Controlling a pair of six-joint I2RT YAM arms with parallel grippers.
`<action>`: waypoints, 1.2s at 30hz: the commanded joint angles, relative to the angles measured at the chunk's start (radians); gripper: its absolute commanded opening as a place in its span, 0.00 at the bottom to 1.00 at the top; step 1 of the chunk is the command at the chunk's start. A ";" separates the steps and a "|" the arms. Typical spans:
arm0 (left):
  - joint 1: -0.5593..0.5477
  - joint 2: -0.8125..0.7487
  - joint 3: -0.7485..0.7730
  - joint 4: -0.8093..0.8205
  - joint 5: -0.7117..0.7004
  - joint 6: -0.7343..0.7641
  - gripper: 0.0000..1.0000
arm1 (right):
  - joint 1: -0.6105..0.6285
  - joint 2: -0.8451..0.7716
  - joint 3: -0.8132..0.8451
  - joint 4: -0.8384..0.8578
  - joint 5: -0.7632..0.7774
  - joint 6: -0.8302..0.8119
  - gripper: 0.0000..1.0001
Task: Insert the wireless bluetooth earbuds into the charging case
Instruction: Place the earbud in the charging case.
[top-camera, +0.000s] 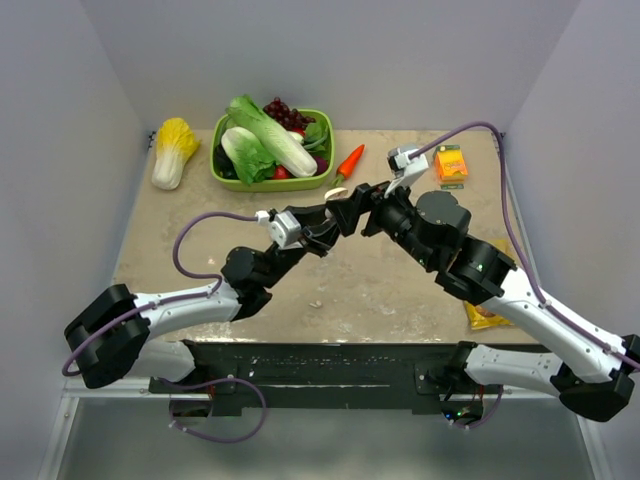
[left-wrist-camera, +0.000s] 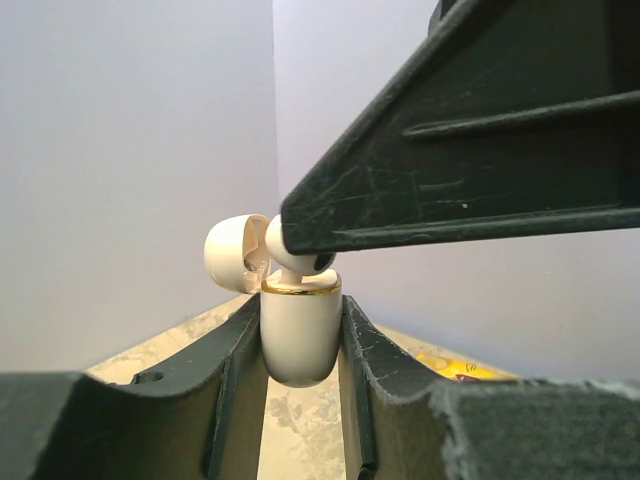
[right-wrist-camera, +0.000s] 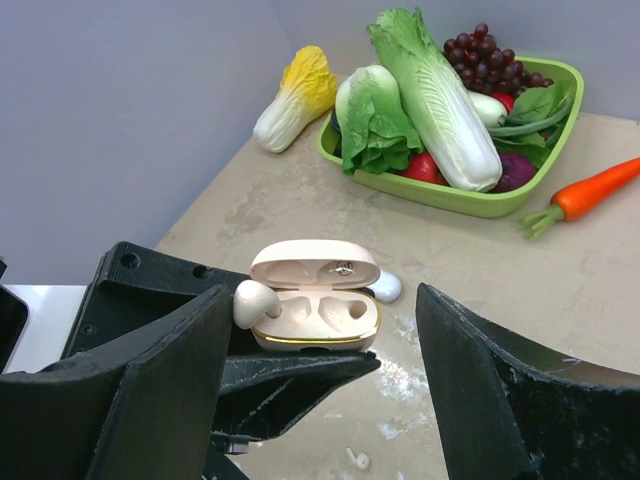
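The cream charging case (left-wrist-camera: 300, 340) is held up above the table with its lid (left-wrist-camera: 235, 252) open, and my left gripper (left-wrist-camera: 300, 312) is shut on its body. In the right wrist view the charging case (right-wrist-camera: 315, 315) shows two hollows. One earbud (right-wrist-camera: 255, 300) rests on the case's left rim, against a finger (right-wrist-camera: 180, 350) of my right gripper (right-wrist-camera: 325, 300), which stands open around the case. A white rounded earbud (right-wrist-camera: 385, 287) lies on the table behind the case. From above, both grippers meet at the case (top-camera: 337, 192).
A green basket (top-camera: 272, 184) of vegetables stands at the back, with a carrot (top-camera: 350, 160) to its right and a yellow cabbage (top-camera: 173, 150) to its left. An orange carton (top-camera: 451, 163) sits back right. A yellow packet (top-camera: 485, 316) lies under the right arm. A small white bit (right-wrist-camera: 357, 460) lies on the table.
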 joint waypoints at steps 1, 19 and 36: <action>0.002 -0.045 0.030 0.092 -0.013 0.036 0.00 | -0.005 -0.027 -0.011 -0.010 0.034 -0.022 0.75; 0.002 -0.080 -0.002 0.124 0.003 0.024 0.00 | -0.005 -0.036 0.000 -0.025 0.071 -0.033 0.77; 0.000 -0.095 -0.026 0.146 0.037 0.008 0.00 | -0.005 -0.018 0.012 -0.013 0.066 -0.033 0.79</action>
